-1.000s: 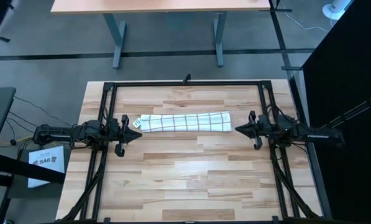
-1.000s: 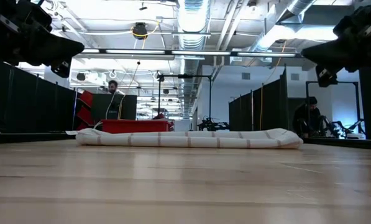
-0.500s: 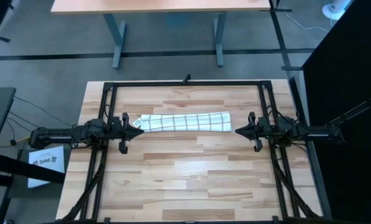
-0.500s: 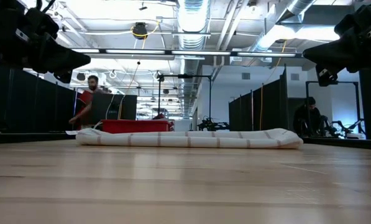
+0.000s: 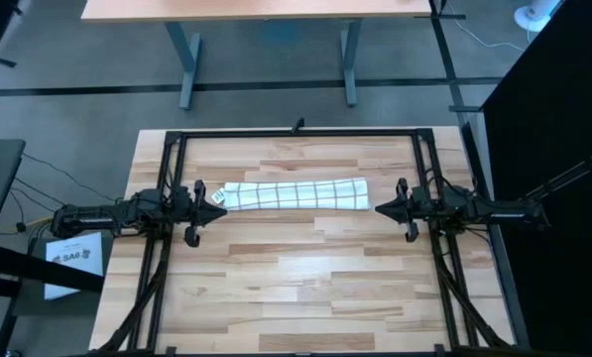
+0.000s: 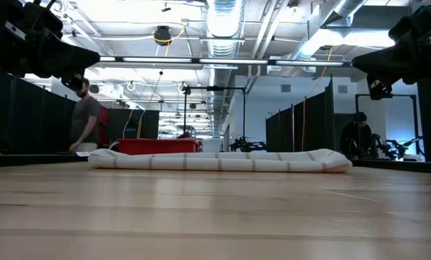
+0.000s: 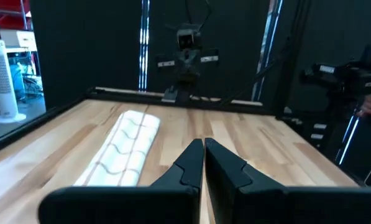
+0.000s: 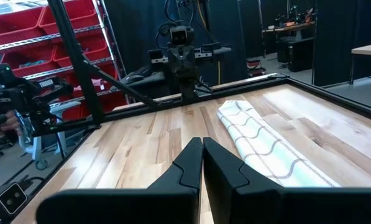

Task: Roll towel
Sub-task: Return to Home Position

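**On the table [image 5: 305,283]: towel rolled, arms at rest**

Left gripper [image 5: 219,208]: fingers pressed together, empty, just off the roll's tagged end. Towel [image 5: 296,194]: finished roll, lying between both grippers. Right gripper [image 5: 380,208]: likewise closed, empty, near the other end. Step, as judged: at rest; both arms are drawn back clear. Against a second ago: towel unmoved, left gripper barely shifted.

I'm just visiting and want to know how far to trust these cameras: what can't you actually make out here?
- Tag on the towel: high view, too small to read any print.
- Towel's near end: left wrist view, hidden behind the left claw.
- Roll's layers: low view shows only its long side.
- Person: low view, head partly behind a dark arm.
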Robot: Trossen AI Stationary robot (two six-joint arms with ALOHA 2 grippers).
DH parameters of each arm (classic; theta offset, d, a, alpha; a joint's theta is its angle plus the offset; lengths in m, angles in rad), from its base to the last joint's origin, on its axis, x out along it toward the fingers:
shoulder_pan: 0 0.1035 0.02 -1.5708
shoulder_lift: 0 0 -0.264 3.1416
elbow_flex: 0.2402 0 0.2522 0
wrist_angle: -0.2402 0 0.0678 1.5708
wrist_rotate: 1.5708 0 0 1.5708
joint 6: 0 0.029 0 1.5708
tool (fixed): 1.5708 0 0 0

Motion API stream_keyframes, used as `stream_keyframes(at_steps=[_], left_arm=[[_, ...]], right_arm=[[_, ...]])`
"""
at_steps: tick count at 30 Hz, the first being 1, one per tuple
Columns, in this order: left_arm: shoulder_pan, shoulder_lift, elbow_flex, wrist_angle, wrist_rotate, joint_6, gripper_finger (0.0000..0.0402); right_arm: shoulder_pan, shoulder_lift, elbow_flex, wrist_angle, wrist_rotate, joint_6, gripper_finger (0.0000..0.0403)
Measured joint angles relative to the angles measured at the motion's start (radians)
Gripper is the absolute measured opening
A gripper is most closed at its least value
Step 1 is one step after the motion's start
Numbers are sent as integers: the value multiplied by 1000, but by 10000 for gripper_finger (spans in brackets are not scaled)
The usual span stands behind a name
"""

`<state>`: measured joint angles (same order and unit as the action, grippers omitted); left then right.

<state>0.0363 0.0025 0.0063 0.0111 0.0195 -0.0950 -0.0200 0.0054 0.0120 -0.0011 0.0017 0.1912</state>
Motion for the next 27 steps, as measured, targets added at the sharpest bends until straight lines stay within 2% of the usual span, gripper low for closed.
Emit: stream_keyframes(at_steps=[27], left_arm=[[-1, 4, 0, -3, -29, -15, 0]], right_arm=[[0, 0, 0, 0, -1, 11, 0]])
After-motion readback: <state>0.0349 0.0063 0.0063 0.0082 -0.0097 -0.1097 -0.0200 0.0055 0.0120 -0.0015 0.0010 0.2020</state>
